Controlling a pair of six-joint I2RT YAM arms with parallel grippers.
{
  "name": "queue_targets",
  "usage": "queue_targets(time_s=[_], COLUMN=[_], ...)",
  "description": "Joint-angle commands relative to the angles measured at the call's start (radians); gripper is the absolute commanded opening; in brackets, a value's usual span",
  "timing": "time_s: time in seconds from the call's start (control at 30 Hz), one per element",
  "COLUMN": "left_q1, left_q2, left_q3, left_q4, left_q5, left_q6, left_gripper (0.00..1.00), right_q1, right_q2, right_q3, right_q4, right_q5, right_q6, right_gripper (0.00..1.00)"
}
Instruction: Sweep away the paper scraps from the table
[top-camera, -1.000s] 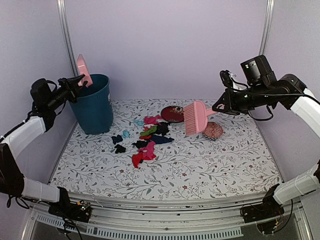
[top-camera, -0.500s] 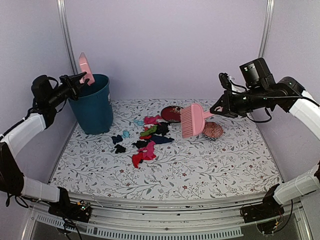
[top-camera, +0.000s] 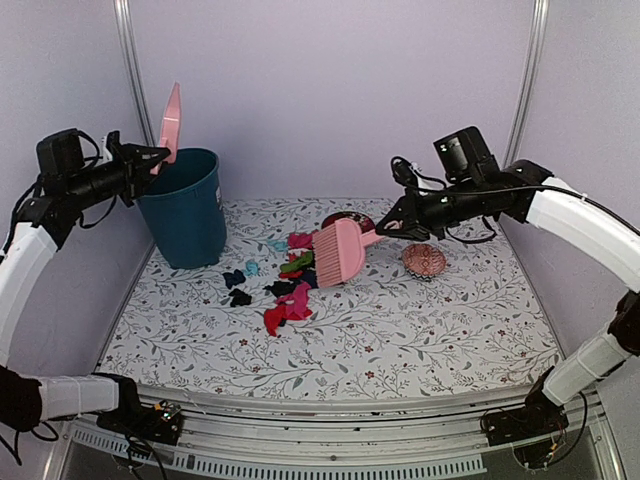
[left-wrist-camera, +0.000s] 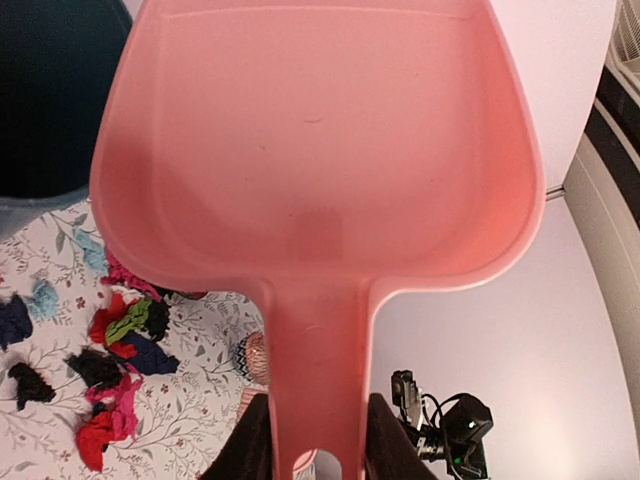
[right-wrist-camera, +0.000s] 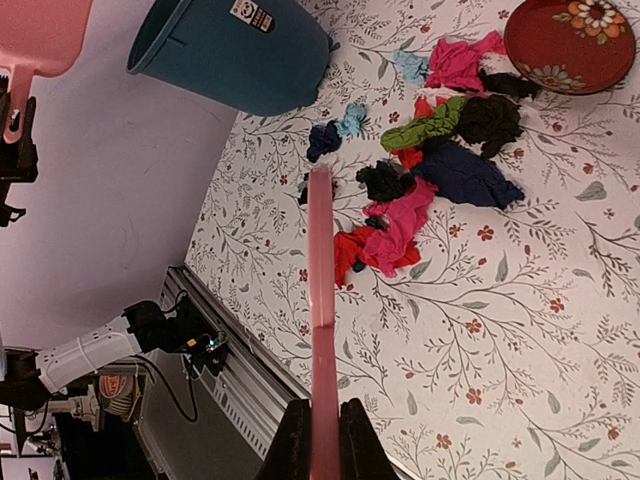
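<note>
Teal bin (top-camera: 185, 215) stands just below the left end effector (top-camera: 148, 160), its inside too dark to read; that end effector clamps a pink dustpan (top-camera: 172, 122) by its handle, scoop upward; the right end effector (top-camera: 388, 227) is closed on a pink brush (top-camera: 338, 253), head angled down-left toward the paper scraps (top-camera: 290, 285); these are scattered on the surface (top-camera: 420, 330) below it in a loose band running far to near.

Floral table (top-camera: 420, 335), paper scraps (top-camera: 291, 302) (clustered), bin (top-camera: 186, 212), plate (right-wrist-camera: 572, 45), dish (top-camera: 424, 261)

Paper scraps (top-camera: 290, 300) black, hot pink, red, green, light blue. Surface (top-camera: 420, 330) white, grey vine print, tiny red flowers. Teal bin (top-camera: 190, 215). Pink dustpan (top-camera: 171, 122), pink brush (top-camera: 338, 253). Dark-red floral plate (right-wrist-camera: 570, 40).
</note>
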Motion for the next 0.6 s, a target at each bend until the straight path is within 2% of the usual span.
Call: queue_targets(time_s=[0.0,0.2,0.37,0.57], left_q1=[-0.029,-0.075,-0.110,-0.125], left_q2=[-0.097,-0.186,-0.203,-0.199], left_q3=[-0.082,-0.148,-0.139,-0.102], left_q4=[-0.242,-0.306,-0.376,-0.475], left_q5=[-0.026,-0.031,-0.040,-0.039], left_q6=[0.187,0.192,0.230,0.303], left_gripper=[0.05,0.05,0.05,0.05], right_q1=[0.053,0.169,0.216,0.233], right_q2=[0.147,0.430,0.620,0.815], right_q3=[0.037,0.213,0.313,0.448], right_q4=[0.225,0.381,0.579,0.652], right_q5=[-0.117,-0.125,-0.116,-0.015], right_q6=[0.047,0.108,0.245,0.367], right_gripper=[0.01,0.01,0.01,0.01])
